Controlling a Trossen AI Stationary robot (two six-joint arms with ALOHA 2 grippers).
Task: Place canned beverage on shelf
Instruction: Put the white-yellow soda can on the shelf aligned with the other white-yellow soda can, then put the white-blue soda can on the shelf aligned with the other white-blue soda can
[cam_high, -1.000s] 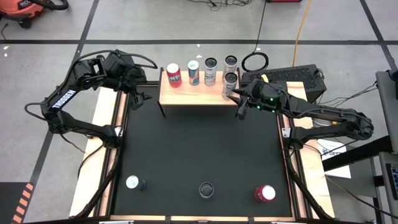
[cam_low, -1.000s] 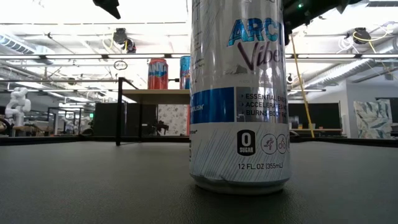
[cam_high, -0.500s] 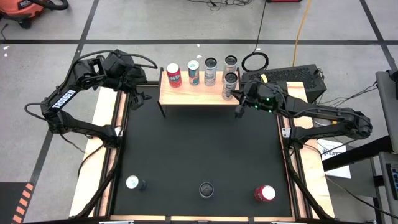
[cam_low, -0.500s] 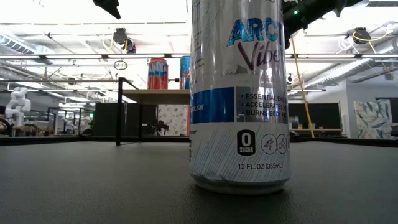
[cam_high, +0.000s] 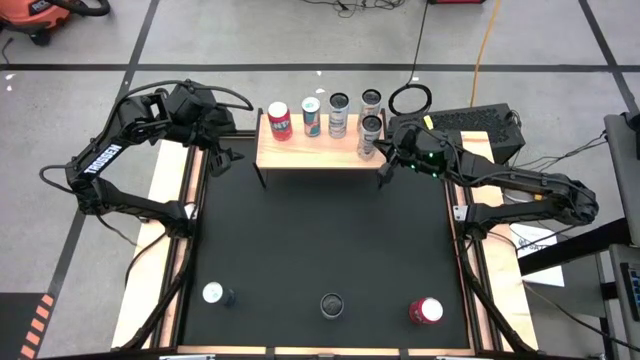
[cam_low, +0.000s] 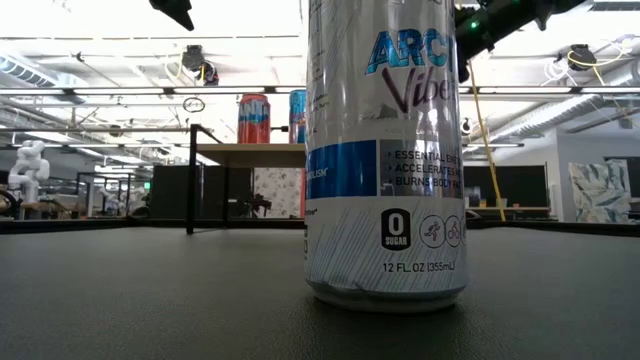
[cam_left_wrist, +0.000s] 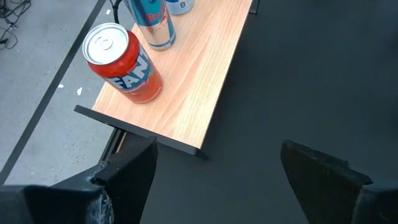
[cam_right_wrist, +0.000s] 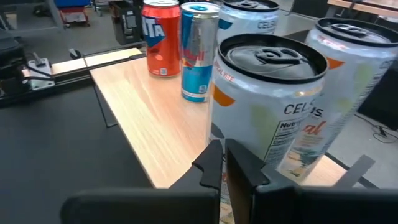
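Note:
The shelf (cam_high: 310, 145), a light-wood board on black legs, stands at the table's far edge. It carries a red can (cam_high: 279, 120), a blue-and-silver can (cam_high: 311, 116), two cans at the back (cam_high: 338, 113) and a white Celsius can (cam_high: 369, 136) near its right front. My right gripper (cam_right_wrist: 224, 163) is shut and stands close beside the Celsius can (cam_right_wrist: 267, 106), to its right. My left gripper (cam_left_wrist: 217, 180) is open and empty, hovering off the shelf's left end (cam_high: 225, 150). My right gripper's shut fingertips (cam_right_wrist: 211, 163) show just in front of the lower wall of the Celsius can (cam_right_wrist: 249, 140), coming level from the table's right side. I cannot tell whether they touch it. The can stands upright on the shelf.
Three cans stand along the table's near edge: a white-topped one (cam_high: 212, 293) on the left, a dark-topped one (cam_high: 331, 305) in the middle, which fills the low view (cam_low: 385, 150), and a red one (cam_high: 425, 311) on the right. A black case (cam_high: 470, 125) lies beyond the table's right side.
My right gripper has shifted a little toward the table's far edge and sunk slightly beside the Celsius can. The can has stayed upright on the shelf.

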